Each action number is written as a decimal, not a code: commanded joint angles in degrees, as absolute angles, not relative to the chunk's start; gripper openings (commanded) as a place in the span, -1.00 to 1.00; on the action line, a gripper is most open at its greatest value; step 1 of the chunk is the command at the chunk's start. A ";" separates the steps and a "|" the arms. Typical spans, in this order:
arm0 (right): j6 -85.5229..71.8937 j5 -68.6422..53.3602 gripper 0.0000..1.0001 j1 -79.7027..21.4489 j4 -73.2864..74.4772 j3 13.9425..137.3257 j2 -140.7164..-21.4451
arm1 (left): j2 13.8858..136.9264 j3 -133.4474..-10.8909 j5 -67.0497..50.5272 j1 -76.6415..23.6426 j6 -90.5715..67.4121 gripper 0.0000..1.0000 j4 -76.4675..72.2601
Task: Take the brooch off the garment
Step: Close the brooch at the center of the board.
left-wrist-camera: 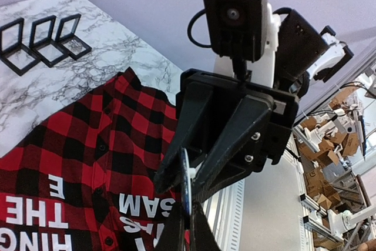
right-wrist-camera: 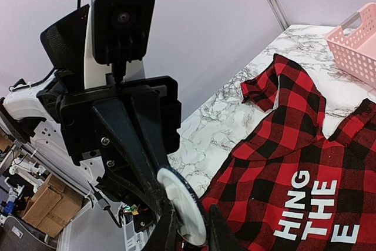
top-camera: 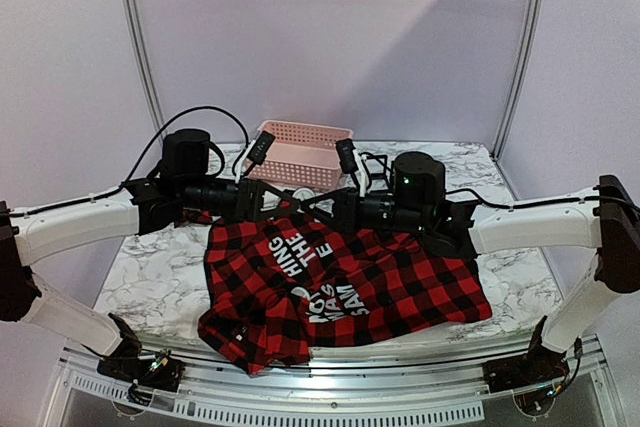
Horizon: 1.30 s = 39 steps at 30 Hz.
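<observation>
Two grippers share one small brooch [right-wrist-camera: 182, 210]: the left gripper [left-wrist-camera: 187, 220] is pinched tight on its thin edge, the right gripper [right-wrist-camera: 191, 228] open narrowly around the white disc, both above the garment [top-camera: 350, 287] near its collar. An uneven pull could drop it onto the plaid, or a snagged pin could drag cloth. A pink basket [top-camera: 305, 152] sits behind on the bench [top-camera: 160, 267], both wrists crowding the way

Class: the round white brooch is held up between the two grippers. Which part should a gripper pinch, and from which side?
Pinch the brooch near its rim, one finger on each flat face. It is a thin disc, nearly edge-on in the left wrist view, so only the faces offer broad contact. I would approach along its plane, edge first.
</observation>
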<state>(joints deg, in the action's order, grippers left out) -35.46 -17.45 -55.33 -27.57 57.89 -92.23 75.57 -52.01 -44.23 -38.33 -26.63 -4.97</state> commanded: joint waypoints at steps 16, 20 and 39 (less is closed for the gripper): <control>-37.87 -17.18 -0.75 -53.24 -26.33 58.82 -94.13 | 74.12 -51.24 -48.91 -38.94 -27.20 -1.00 -9.23; -38.29 -16.30 -0.76 -53.10 -26.50 58.51 -94.13 | 73.94 -51.21 -48.65 -38.94 -27.20 -1.00 -9.23; -36.96 -19.69 -0.54 -53.05 -30.43 56.24 -93.25 | 75.74 -53.00 -42.44 -38.43 -24.50 -1.00 -2.01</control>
